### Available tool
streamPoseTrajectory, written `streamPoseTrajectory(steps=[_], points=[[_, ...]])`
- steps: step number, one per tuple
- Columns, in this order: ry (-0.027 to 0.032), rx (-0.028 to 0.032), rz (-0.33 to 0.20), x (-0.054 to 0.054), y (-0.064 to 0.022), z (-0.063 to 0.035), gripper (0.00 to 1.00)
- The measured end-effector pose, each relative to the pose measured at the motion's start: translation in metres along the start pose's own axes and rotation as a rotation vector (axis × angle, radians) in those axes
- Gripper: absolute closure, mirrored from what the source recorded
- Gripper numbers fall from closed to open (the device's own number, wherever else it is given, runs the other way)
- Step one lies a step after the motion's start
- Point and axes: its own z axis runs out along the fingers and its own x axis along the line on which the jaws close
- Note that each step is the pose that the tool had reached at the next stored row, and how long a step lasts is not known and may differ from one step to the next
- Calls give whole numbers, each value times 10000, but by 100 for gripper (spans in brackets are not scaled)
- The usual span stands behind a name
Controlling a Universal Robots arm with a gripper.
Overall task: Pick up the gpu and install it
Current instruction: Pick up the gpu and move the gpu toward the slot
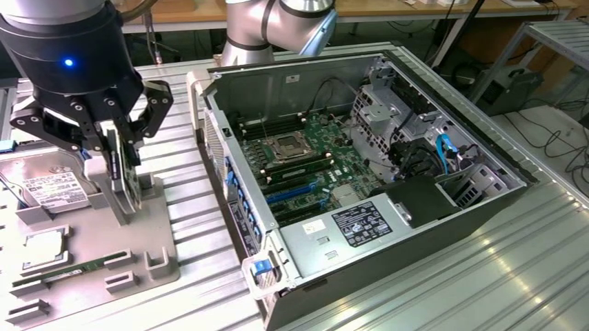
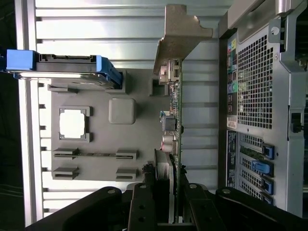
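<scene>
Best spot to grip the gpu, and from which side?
Its free long edge, from straight above. The gpu stands on edge at the gray tray, thin flat faces exposed, bracket at one end. The pincer is clamped there, a finger on each face.

table (image 1: 460,276): ribbed alu, brushed, glossy w/ glare streaks. fixture tray (image 1: 152,227): matt grey plastic, smooth. gripper (image 1: 118,157): matt black, metal or plastic, can't tell. gpu (image 2: 176,110): green PCB, bracket is bare silver sheet metal w/ dull sheen. PC case (image 1: 318,238): grey sheet metal, satin. rear panel (image 2: 255,82): perforated metal. latches (image 1: 264,269): glossy blue plastic. hard drive (image 1: 55,189): silver metal, white paper label.
</scene>
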Motion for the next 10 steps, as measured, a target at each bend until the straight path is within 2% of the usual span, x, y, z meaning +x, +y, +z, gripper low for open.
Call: streamPoseTrajectory(steps=[10], points=[[0,0,0,-1,1,-46,72]])
